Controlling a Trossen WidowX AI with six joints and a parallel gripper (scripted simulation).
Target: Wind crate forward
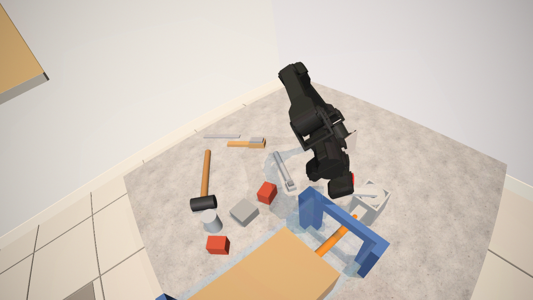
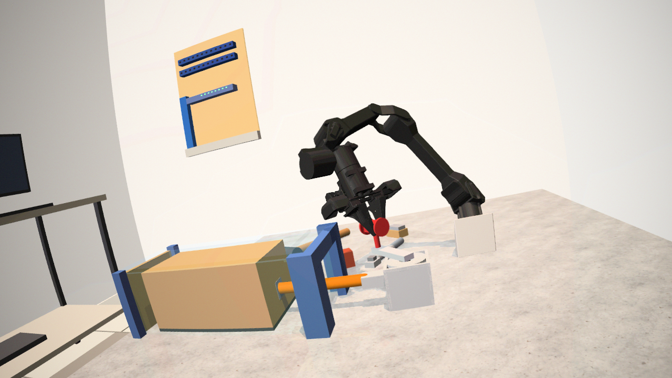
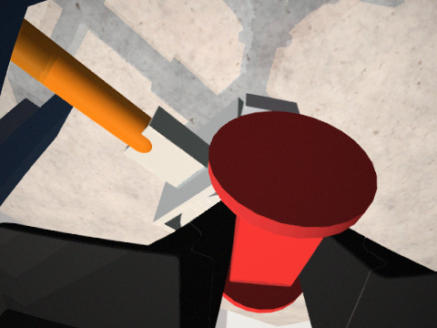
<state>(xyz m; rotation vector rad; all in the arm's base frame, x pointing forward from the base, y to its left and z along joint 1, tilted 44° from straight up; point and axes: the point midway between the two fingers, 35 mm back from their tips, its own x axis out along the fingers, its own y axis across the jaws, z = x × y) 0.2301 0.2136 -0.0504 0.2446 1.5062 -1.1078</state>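
My gripper point(image 2: 374, 227) point(image 3: 262, 210) is shut on the red knob point(image 2: 381, 227) point(image 3: 291, 169) of the winch handle; in the top view only a sliver of the knob point(image 1: 353, 178) shows. The handle's pale crank arm point(image 2: 397, 253) point(image 1: 365, 192) lies across the top of the grey winch point(image 2: 408, 287) point(image 1: 376, 213). The key is hidden. The tan crate point(image 2: 211, 301) point(image 1: 260, 268) sits flat inside the clear cubby. An orange rod point(image 2: 345, 281) point(image 1: 334, 238) point(image 3: 91, 96) joins crate and winch. A gap shows between the crate's front and the blue frame point(image 2: 307, 301) point(image 1: 335, 210).
A grey bar tool point(image 1: 284, 169) lies just beside the winch. Nearby are a red block point(image 1: 266, 192), a grey block point(image 1: 244, 211), a grey cylinder point(image 1: 212, 221), another red block point(image 1: 217, 244), a mallet point(image 1: 203, 203) and a wooden-handled tool point(image 1: 238, 143). The frame stands close to the winch.
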